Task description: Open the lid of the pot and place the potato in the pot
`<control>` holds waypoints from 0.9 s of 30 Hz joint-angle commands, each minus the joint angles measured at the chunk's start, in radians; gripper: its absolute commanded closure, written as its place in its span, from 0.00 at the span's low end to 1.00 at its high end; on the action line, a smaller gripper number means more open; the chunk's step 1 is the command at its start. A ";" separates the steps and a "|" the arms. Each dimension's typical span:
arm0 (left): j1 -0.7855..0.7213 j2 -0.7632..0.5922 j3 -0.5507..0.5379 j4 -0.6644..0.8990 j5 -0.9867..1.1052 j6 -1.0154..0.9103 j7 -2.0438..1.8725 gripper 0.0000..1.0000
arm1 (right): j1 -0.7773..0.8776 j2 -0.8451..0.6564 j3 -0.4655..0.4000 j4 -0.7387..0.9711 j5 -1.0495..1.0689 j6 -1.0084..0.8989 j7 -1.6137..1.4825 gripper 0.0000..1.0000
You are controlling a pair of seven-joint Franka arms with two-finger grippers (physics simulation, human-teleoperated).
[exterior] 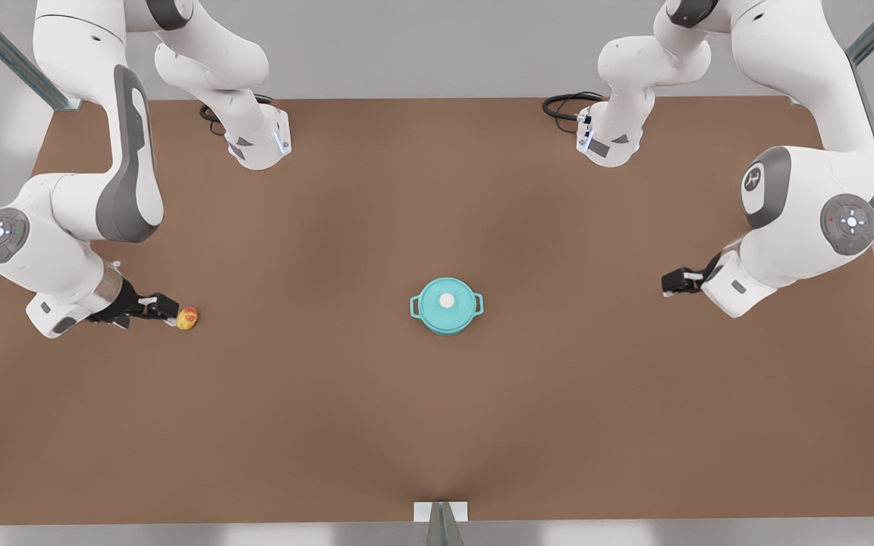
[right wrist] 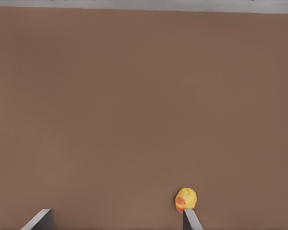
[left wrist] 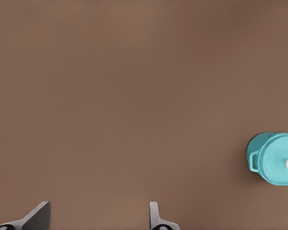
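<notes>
While the pot point(exterior: 446, 307) sits mid-frame on the brown desk point(exterior: 437, 425) with the pot lid point(exterior: 446, 301) closed on it, the potato point(exterior: 187, 318) lies at the front view's left. The right hand point(exterior: 171, 309) hangs well above the potato, fingers spread wide, both fingertips well clear of it. The left hand point(exterior: 666, 283) waits at the front view's right, well apart from the pot, fingers spread wide too.

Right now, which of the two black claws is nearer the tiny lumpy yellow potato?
The right gripper, at the front view's left: its open fingers hang well above the potato. The left gripper waits open beyond the round teal pot.
</notes>
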 commanded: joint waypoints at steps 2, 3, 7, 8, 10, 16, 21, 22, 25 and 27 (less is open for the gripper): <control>-0.009 -0.001 -0.002 0.007 -0.005 0.065 0.031 0.00 | 0.005 0.001 0.006 -0.006 0.018 0.021 -0.042 0.00; -0.038 0.010 -0.010 0.007 -0.008 0.069 0.019 0.00 | 0.002 0.027 0.006 -0.017 0.018 0.007 -0.045 0.00; -0.443 0.202 -0.056 0.188 0.007 0.199 -0.847 0.00 | -0.055 0.050 -0.005 -0.207 0.012 0.045 -0.052 0.00; -0.492 0.225 -0.054 0.188 0.026 0.268 -0.953 0.00 | -0.067 0.039 -0.005 -0.247 0.012 0.076 -0.068 0.00; -0.552 0.351 -0.057 0.191 0.078 0.373 -1.024 0.00 | -0.099 0.042 -0.005 -0.278 0.012 0.078 -0.089 0.00; -0.586 0.495 -0.037 0.300 0.162 0.385 -1.069 0.00 | -0.129 0.131 -0.005 -0.279 0.022 0.158 -0.089 0.00; -0.678 0.435 -0.037 0.103 0.230 0.413 -1.139 0.00 | -0.165 0.203 -0.005 -0.289 0.019 0.254 -0.106 0.00; -0.664 0.429 -0.037 0.076 0.230 0.453 -1.141 0.00 | -0.165 0.203 -0.005 -0.296 0.019 0.282 -0.108 0.00; -0.617 0.446 -0.036 0.045 0.230 0.510 -1.130 0.00 | -0.181 0.226 -0.006 -0.321 0.016 0.365 -0.108 0.00; -0.615 0.464 -0.037 0.045 0.230 0.543 -1.130 0.00 | -0.194 0.239 -0.006 -0.319 0.013 0.417 -0.108 0.00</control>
